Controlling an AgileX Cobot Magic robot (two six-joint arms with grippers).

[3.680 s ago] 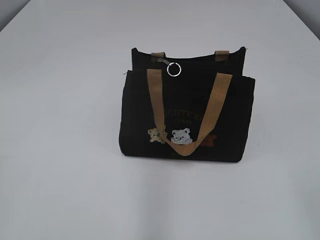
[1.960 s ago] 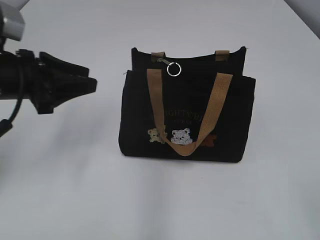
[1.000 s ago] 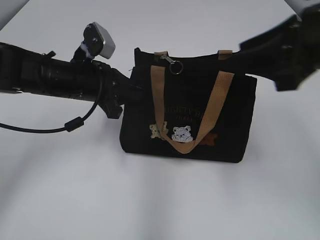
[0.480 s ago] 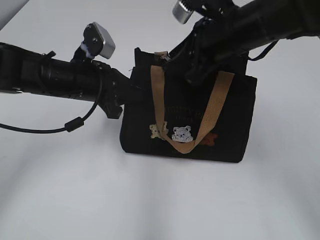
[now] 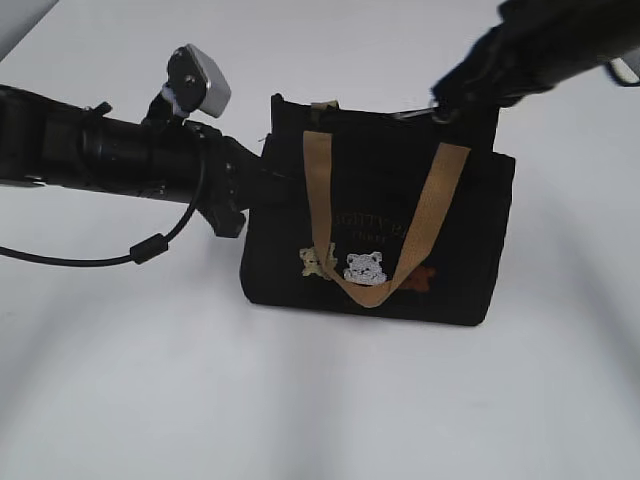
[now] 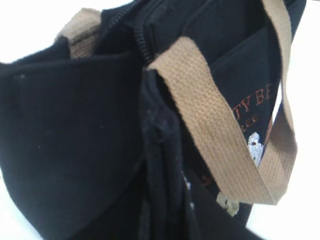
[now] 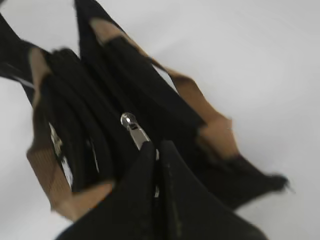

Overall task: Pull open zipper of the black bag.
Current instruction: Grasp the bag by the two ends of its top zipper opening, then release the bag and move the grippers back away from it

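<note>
The black bag [image 5: 370, 215] stands upright mid-table, bear patches facing me. My left gripper [image 5: 262, 182] comes in from the left and is shut on the bag's upper left edge. The left wrist view is filled by black fabric [image 6: 65, 130] and zipper teeth [image 6: 140, 42], and its fingers cannot be made out. My right gripper [image 5: 437, 108] reaches down from the upper right to the bag's top edge. In the right wrist view that gripper [image 7: 157, 149] is shut on the grey metal zipper pull [image 7: 134, 129]. The pull [image 5: 408, 116] sits right of the top's middle.
A tan webbing handle [image 5: 370, 290] droops over the bag's front, a second handle's loops at the back [image 5: 322, 106]. The left arm's black cable [image 5: 150, 245] hangs over the white table [image 5: 150, 400]. Both arms crowd the bag's top.
The right gripper has closed on the zipper pull and moved right along the bag's top, taking the pull from near the left handle toward the right one. The left arm has come in and down to the bag.
</note>
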